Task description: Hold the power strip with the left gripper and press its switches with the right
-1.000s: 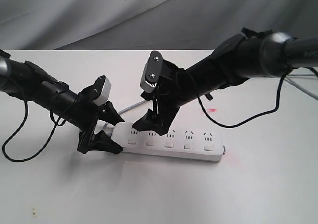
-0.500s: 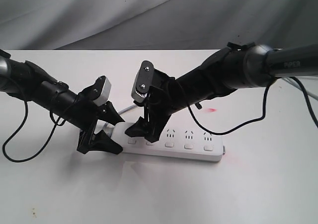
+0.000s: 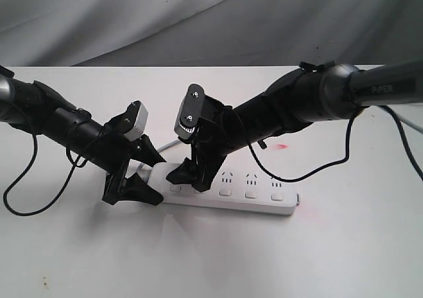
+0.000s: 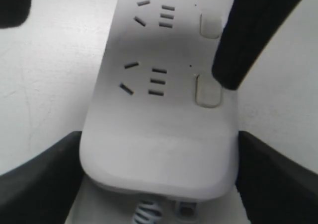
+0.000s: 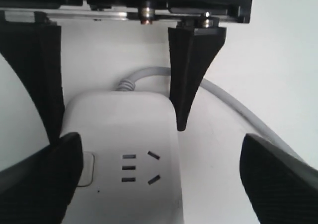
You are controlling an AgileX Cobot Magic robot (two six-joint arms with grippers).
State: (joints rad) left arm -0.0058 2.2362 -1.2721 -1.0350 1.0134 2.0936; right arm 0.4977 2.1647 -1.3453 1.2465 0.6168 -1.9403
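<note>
The white power strip lies across the table with its cord end to the left. My left gripper is shut on that end: in the left wrist view its fingers press both sides of the power strip. My right gripper hangs open over the first outlet. One of its fingers hovers with its tip just above the first switch. In the right wrist view the right gripper straddles the power strip, and its finger half covers the switch. The other switches show uncovered.
The grey cord curves away behind the strip's held end. A red light spot lies on the white table. Black cables hang from both arms. A grey cloth backs the table.
My right gripper has moved left along the strip and down toward the first switch; it is still moving. The left gripper and the strip have stayed put.
</note>
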